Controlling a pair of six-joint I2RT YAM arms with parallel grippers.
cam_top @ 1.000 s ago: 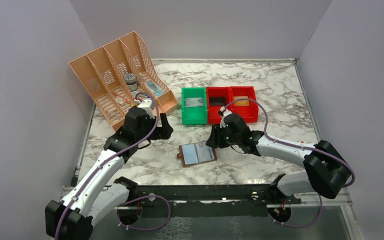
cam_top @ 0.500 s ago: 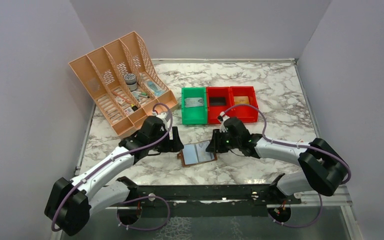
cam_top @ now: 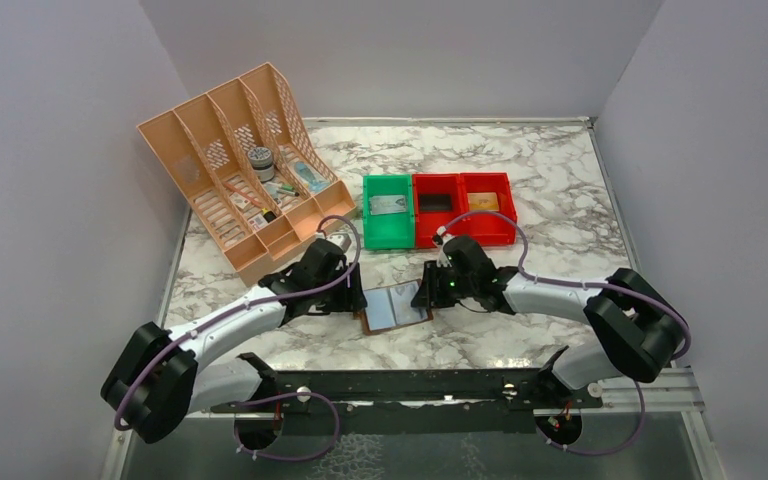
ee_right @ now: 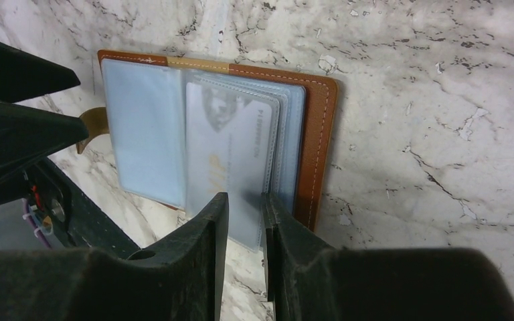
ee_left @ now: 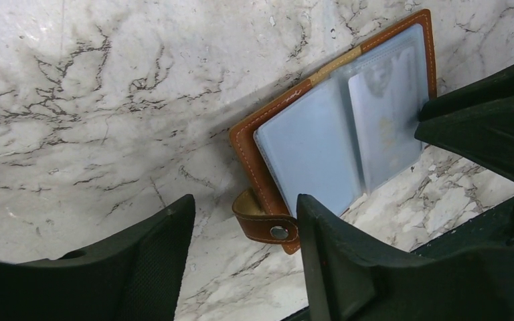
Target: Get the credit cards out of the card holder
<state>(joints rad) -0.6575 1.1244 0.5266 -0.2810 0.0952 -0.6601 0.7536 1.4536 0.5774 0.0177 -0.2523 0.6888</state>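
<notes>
Your left gripper [ee_left: 243,204], wide, straddles the card holder's [ee_left: 321,140] left edge; right gripper [ee_right: 244,200], narrow, tops a credit card's [ee_right: 231,147] edge, hold unclear.

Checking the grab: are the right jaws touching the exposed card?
Cannot tell. Right wrist view: the right gripper has its jaws over the credit card edge; pressing or hovering is unclear.

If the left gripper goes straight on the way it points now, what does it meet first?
Most likely the card holder: its snap tab lies between the open fingers of the left gripper, its brown edge just ahead. One finger may reach the marble table beside it first; depth is unclear.
</notes>
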